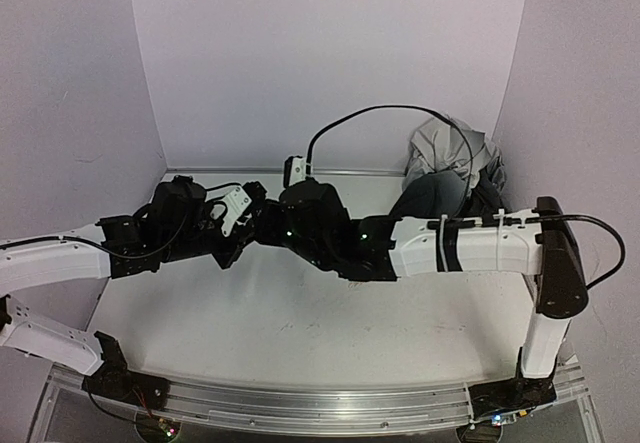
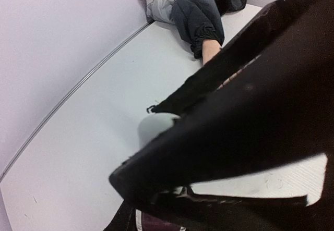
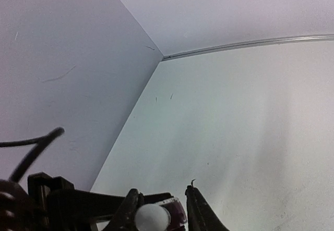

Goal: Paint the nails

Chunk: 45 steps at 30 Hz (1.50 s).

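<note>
The right gripper [image 3: 163, 202] is seen with its fingers parted on either side of a white cap [image 3: 152, 216] and a dark maroon bottle [image 3: 176, 213]. Whether these are clamped cannot be told. The left gripper [image 1: 237, 220] is met tip to tip above the counter [image 1: 300, 323]. Its jaws are masked by dark arm parts, so its state cannot be told. The nails are hidden from every view. Only the peach wrist of the mannequin hand [image 2: 210, 51] and its dark sleeve [image 2: 198, 12] are shown, laid at the counter's far right corner.

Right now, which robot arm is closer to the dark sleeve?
Right. The right arm stretches just in front of the sleeve; the left arm is far off on the left.
</note>
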### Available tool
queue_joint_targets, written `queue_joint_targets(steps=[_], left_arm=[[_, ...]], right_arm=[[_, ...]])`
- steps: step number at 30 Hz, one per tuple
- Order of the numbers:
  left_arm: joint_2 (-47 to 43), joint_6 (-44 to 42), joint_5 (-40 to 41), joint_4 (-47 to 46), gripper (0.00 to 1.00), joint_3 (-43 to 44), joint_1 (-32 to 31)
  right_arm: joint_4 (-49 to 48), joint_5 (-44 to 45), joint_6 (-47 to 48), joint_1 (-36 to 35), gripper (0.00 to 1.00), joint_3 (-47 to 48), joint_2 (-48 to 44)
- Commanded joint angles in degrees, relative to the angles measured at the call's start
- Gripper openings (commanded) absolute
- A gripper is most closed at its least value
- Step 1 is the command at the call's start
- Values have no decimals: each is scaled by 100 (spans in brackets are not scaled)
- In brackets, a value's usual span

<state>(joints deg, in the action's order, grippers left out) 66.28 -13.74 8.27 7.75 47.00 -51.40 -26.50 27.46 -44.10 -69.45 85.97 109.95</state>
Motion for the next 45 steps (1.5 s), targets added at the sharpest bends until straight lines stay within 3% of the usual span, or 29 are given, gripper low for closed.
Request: queue_joint_targets(steps=[1, 5, 10, 15, 22, 30, 39, 45], left_arm=[[-148, -205, -193, -1055, 0, 341, -81], [-107, -192, -683, -1042, 0, 353, -81], [-4, -216, -2323, -1029, 0, 395, -85], [61, -186, -3890, -1020, 0, 419, -90], [265, -95, -4604, -995, 0, 492, -90], [317, -78, -4718, -973, 0, 503, -99], [294, -89, -4770, -959, 0, 512, -99], [211, -116, -4470, -959, 0, 502, -103]], right_arm=[[294, -123, 923, -280, 52, -700, -1020], [-20, -499, 1680, -94, 68, -1712, -1976], [-1355, -3026, 2189, 764, 86, -3575, -3114], [-1658, -4230, 2683, 931, 91, -3951, -3619], [-1662, -5101, 2830, 1044, 74, -3388, -3361], [-1645, -6159, 2777, 1130, 52, -2610, -2709], [-1624, -6548, 2766, 1134, 33, -2339, -2347], [-1617, -6684, 2798, 1131, 5, -2278, -2194]])
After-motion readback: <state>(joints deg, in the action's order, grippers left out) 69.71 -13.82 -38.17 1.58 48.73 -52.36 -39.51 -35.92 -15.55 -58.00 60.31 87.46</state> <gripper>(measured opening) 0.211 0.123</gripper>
